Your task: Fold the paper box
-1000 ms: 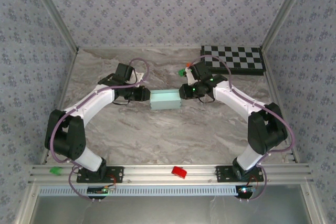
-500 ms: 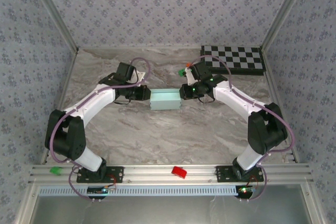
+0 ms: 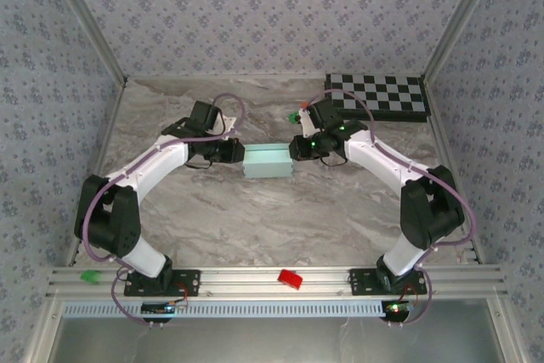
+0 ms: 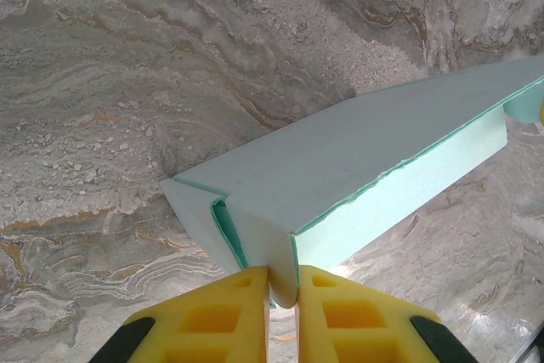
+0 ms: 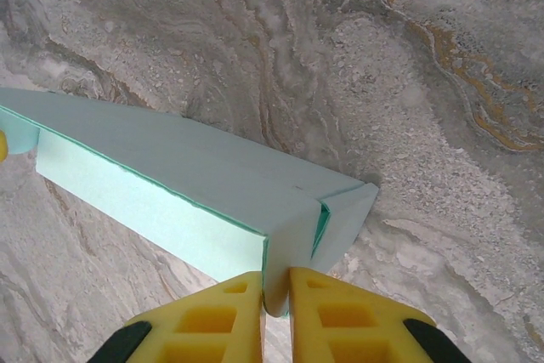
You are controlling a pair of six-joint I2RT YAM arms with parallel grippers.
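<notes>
Left hand pinched narrow on the left end flap of the paper box — box crosswise near the middle of the desk, slightly toward the far edge — right hand pinched narrow on the right end flap.

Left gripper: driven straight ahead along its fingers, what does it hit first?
The paper box: the left gripper is shut on its near end flap, so it would push the box lengthwise, likely toward the right gripper clamped on the far end.
</notes>
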